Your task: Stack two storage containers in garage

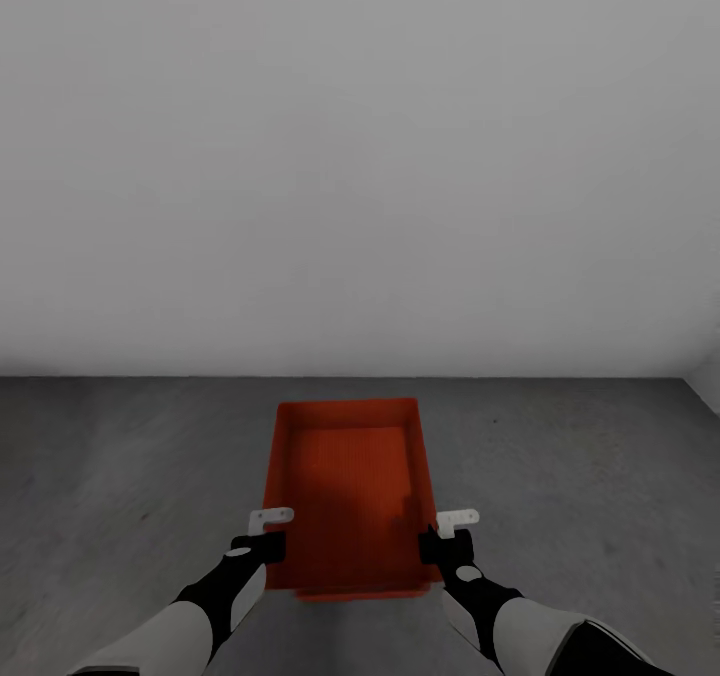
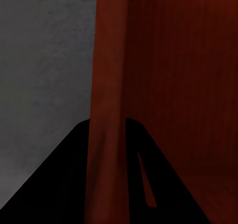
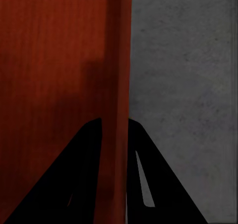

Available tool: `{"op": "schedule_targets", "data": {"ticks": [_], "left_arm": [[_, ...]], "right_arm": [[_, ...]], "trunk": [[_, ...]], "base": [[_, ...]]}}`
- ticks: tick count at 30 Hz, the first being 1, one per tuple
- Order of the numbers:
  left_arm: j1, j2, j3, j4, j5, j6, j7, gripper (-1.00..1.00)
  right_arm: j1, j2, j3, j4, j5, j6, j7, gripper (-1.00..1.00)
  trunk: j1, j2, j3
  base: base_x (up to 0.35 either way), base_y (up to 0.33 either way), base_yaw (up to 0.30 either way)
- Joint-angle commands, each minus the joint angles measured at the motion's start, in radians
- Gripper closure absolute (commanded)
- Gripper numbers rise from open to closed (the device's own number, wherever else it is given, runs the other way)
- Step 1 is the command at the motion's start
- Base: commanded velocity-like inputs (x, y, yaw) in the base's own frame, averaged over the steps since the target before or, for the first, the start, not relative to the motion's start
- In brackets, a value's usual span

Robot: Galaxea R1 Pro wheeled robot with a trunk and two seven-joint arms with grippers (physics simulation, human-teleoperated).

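Note:
An orange-red open-top storage container (image 1: 345, 491) is in front of me over the dark grey concrete floor (image 1: 120, 476) of the garage, its long side pointing away toward the white wall. My left gripper (image 1: 268, 546) is shut on the container's left wall near the near end, and my right gripper (image 1: 440, 544) is shut on its right wall. In the left wrist view the black fingers (image 2: 64, 174) straddle the red wall (image 2: 106, 85). The right wrist view shows the same grip, fingers (image 3: 163, 184) either side of the wall (image 3: 119, 60). Whether the container touches the floor I cannot tell.
A plain white wall (image 1: 360, 156) rises a short way beyond the container. A second wall meets it in a corner at the far right (image 1: 708, 376). Bare mottled concrete (image 3: 183, 60) spreads on both sides of the container.

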State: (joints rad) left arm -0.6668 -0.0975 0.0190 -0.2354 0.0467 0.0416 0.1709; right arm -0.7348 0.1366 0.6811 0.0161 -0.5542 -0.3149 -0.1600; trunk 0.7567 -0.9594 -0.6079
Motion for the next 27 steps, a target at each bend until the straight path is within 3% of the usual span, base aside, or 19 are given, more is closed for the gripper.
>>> {"op": "schedule_targets", "data": {"ticks": [1, 8, 27], "left_arm": [[-0.001, 0.039, 0.027, -0.007, -0.004, -0.011, 0.007, 1.0], [-0.001, 0.039, 0.027, -0.007, -0.004, -0.011, 0.007, 1.0], [-0.001, 0.039, 0.027, -0.007, -0.004, -0.011, 0.007, 1.0]], "right_arm": [[0.0, 0.0, -0.037, 0.002, -0.001, 0.0, -0.003, 1.0], [0.0, 0.0, -0.037, 0.002, -0.001, 0.0, -0.003, 1.0], [0.0, 0.0, -0.037, 0.002, -0.001, 0.0, -0.003, 1.0]], "trunk": [[0.0, -0.001, -0.001], [0.0, -0.001, -0.001], [0.0, -0.001, -0.001]], "base": [[0.0, 0.0, -0.239], [0.0, 0.0, -0.17], [0.0, 0.0, -0.005]]}}
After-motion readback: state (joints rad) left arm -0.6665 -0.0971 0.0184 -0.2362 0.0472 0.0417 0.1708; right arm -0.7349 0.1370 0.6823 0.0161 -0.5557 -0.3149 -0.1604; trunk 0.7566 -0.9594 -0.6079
